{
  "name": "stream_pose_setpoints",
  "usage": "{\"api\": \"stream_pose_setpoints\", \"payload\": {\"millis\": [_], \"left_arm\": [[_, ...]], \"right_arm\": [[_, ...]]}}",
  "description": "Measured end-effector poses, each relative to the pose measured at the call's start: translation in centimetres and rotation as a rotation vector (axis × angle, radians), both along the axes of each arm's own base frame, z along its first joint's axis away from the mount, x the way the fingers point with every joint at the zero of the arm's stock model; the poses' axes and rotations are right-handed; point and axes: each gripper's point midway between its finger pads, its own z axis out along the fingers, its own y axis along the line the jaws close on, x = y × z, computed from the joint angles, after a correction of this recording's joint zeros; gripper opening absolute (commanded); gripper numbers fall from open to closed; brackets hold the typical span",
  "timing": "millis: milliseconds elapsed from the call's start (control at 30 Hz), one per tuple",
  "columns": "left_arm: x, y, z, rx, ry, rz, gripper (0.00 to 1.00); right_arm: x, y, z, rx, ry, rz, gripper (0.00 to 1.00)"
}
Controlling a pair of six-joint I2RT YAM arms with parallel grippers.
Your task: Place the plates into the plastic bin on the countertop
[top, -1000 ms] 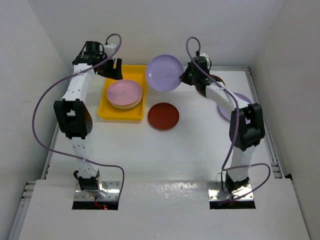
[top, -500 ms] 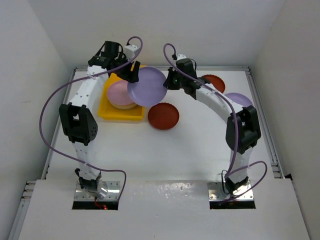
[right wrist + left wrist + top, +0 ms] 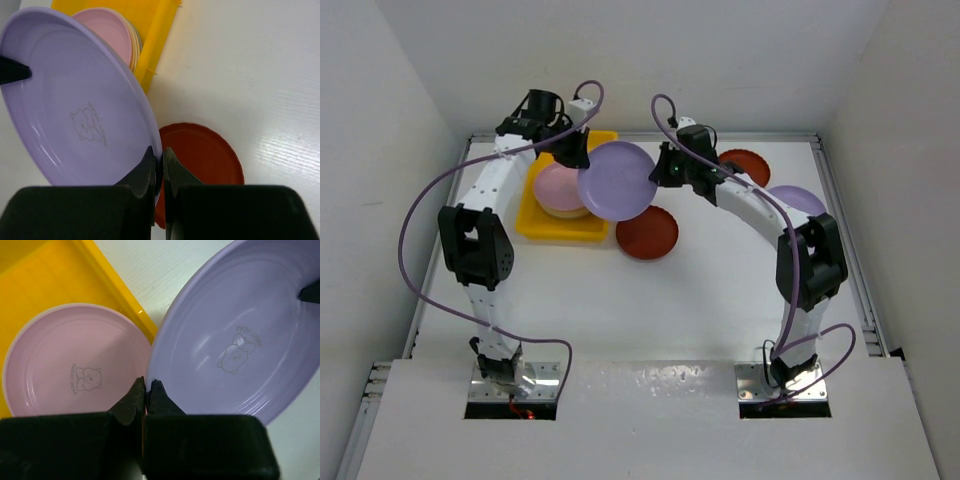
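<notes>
- The lilac plate (image 3: 240,340) carries a small printed bear with a curved line of letters beside it. The letters are too small to read.
- The pink plate (image 3: 75,365) has the same bear mark, also not readable.
- The left gripper (image 3: 146,390) pinches one rim of the lilac plate and the right gripper (image 3: 159,159) pinches the opposite rim. The plate hangs tilted between them, partly above the right edge of the plastic bin (image 3: 555,230).
- The pink plate lies in the bin on top of a stack. The right wrist view and the top view show the pale rims of the plates under it.
- Only the top view shows a second lilac plate (image 3: 805,197) and a far red-brown plate (image 3: 750,160) on the countertop (image 3: 720,290).
- A near red-brown plate (image 3: 205,155) lies flat just beside the bin, partly under the held plate.
</notes>
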Motion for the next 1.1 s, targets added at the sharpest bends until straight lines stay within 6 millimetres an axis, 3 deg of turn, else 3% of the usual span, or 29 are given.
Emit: {"api": "stream_pose_setpoints", "payload": {"millis": [33,67,100,133,200,233,267,367,500,633,700,767,933,1100], "left_arm": [[-0.1,-0.1,0.1,-0.016,0.006,-0.007,0.0],[-0.2,0.0,0.1,-0.027,0.011,-0.011,0.0],[-0.2,0.2,0.1,-0.038,0.016,-0.009,0.0],[-0.2,0.3,0.2,-0.053,0.022,-0.004,0.0],[-0.1,1.1,0.3,-0.07,0.03,0.012,0.0],[0.1,1.7,0.3,-0.081,0.038,0.032,0.0],[0.4,2.2,0.4,-0.091,0.043,0.049,0.0],[2.0,4.7,0.9,-0.124,0.037,0.127,0.0],[4.0,9.5,1.0,-0.146,0.023,0.287,0.0],[5.6,13.9,-0.1,-0.136,0.024,0.435,0.0],[6.2,15.8,-1.6,-0.116,0.041,0.498,0.01],[6.3,16.4,-3.2,-0.102,0.07,0.527,0.04],[5.9,16.3,-6.9,-0.093,0.16,0.542,0.2],[5.4,16.4,-8.4,-0.081,0.203,0.544,0.37]], "right_arm": [[-0.1,0.0,-0.3,0.004,0.009,0.001,0.02],[-0.2,0.1,-0.3,0.009,0.011,0.003,0.1],[-0.2,0.1,-0.3,0.014,0.011,0.004,0.24],[-0.2,0.3,-0.1,0.027,0.011,0.006,0.45],[0.0,0.8,0.4,0.055,0.001,0.01,0.62],[0.1,1.0,0.7,0.067,-0.006,0.014,0.84],[0.1,1.1,0.8,0.078,-0.005,0.014,0.99],[0.1,1.2,0.9,0.084,-0.006,0.02,0.99],[0.2,0.9,0.8,0.079,-0.004,0.001,0.99],[0.1,-1.4,0.1,0.05,0.013,-0.059,0.99],[-0.3,-3.7,-0.2,0.025,0.029,-0.114,0.99],[-0.7,-6.6,-0.3,-0.005,0.039,-0.185,0.99],[-2.1,-14.7,0.0,-0.08,0.034,-0.396,0.99],[-4.7,-22.3,-0.1,-0.127,0.031,-0.611,0.99]]}}
